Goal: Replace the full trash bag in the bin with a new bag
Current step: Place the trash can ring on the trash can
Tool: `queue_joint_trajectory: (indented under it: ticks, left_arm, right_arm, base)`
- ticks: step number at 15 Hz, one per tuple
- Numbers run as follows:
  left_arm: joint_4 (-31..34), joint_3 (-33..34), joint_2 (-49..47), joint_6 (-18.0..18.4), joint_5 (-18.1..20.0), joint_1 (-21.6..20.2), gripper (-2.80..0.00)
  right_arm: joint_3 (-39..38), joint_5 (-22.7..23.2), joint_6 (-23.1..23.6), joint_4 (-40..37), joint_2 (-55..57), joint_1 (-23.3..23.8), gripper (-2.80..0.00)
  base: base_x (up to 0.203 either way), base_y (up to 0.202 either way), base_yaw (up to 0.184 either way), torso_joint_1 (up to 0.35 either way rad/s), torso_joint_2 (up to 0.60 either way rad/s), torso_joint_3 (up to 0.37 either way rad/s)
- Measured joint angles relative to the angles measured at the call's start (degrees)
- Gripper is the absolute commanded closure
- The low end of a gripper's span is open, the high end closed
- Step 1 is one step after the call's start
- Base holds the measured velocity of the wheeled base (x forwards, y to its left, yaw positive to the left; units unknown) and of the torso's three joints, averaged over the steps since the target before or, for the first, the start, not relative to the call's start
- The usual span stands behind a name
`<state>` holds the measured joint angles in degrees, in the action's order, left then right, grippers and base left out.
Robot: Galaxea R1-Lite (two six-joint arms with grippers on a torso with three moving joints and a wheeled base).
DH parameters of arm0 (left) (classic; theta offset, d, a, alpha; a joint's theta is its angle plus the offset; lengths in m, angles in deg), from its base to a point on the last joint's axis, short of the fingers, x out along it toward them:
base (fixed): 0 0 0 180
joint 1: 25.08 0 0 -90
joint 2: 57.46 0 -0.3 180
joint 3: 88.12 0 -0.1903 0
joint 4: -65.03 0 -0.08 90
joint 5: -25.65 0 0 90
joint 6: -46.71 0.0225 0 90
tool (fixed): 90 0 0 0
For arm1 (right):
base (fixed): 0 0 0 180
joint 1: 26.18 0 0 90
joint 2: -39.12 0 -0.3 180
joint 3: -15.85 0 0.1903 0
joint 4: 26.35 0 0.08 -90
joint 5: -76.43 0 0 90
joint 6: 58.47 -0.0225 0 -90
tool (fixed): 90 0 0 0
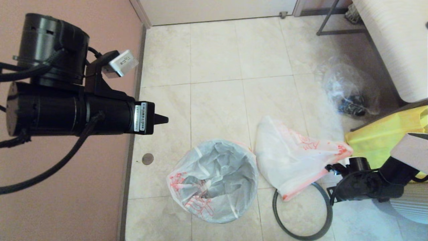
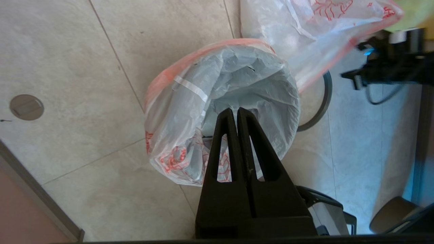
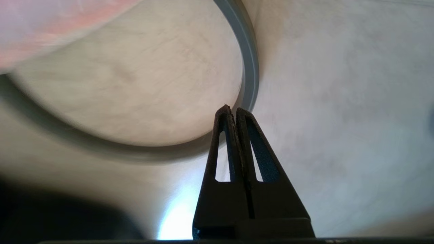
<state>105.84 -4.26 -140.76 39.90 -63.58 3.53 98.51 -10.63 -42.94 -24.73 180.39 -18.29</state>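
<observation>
The bin (image 1: 217,180) stands on the floor (image 1: 217,67), already lined with a white bag (image 1: 180,180). The hoop (image 1: 302,214) lies flat beside it, partly under a loose bag (image 1: 291,157). The right gripper (image 3: 231,108) is closed and empty, low over the hoop. The left gripper (image 2: 235,112) is closed, raised above the bin. Step in hand: fitting the hoop. Next move requires opening the right gripper to grasp it.

Overhead head view, two close wrist views
</observation>
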Motion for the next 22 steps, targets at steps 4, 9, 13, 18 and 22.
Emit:
queue_joint_trajectory:
  ticks: [4,9,13,18,22]
  left_arm:
    - [-2.85,0.93,-1.03,-0.04,-1.19,0.97,0.0]
    - [-5.66,2.32,-1.87,0.09,-2.59,1.38,0.0]
    - [-5.63,2.43,-2.05,0.09,-2.62,1.49,0.0]
    - [-5.6,2.68,-1.44,0.2,-3.45,2.39,0.0]
    - [-5.39,2.84,0.66,0.32,-4.2,3.34,0.0]
  right_arm:
    - [6.07,0.17,7.53,1.11,7.96,0.88,-2.8]
    - [9.51,-0.11,8.72,5.77,12.82,0.65,-2.8]
    - [12.13,-0.35,10.05,5.88,15.46,0.76,0.0]
    - [9.31,-0.46,9.88,5.8,13.75,0.51,0.0]
    - [-1.54,-0.6,8.86,5.77,5.14,0.51,0.0]
  base:
    - [0.0,0.0,0.0,0.0,0.0,0.0]
    - [0.0,0.0,0.0,0.0,0.0,0.0]
    - [0.0,0.0,0.0,0.0,0.0,0.0]
    - [0.0,0.0,0.0,0.0,0.0,0.0]
    - [0.0,0.0,0.0,0.0,0.0,0.0]
